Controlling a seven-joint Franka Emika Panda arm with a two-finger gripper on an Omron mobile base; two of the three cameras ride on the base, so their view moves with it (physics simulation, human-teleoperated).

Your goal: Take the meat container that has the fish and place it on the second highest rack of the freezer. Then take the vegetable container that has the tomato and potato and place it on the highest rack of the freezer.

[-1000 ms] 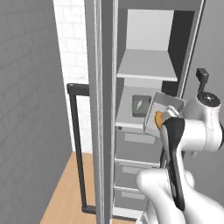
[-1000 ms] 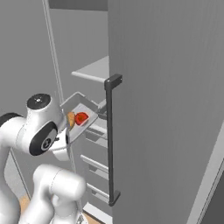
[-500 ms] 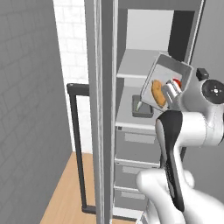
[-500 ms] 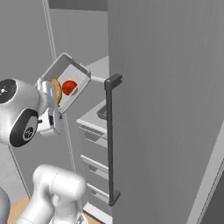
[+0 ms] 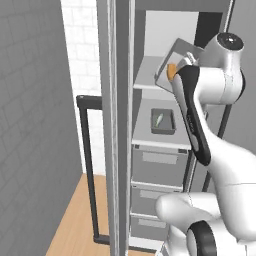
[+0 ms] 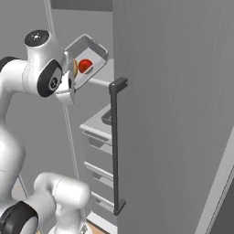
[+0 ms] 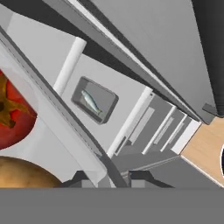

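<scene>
Pincer [image 7: 107, 177] clamped on the rim of the shallow grey rigid tray [image 6: 87, 59], tilted beside the tall grey freezer [image 5: 165, 125]. Likely light and stiff. Round red tomato [image 6: 85, 66] and tan potato [image 5: 171, 71] loose inside, apt to roll; best levelled.

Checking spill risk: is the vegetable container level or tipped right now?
Tipped. The vegetable container tilts steeply at top-shelf height, its open face toward the right base camera, with the tomato and potato inside.

You will find no legible text, label, brand, number or sign on any surface in these three views.
</scene>
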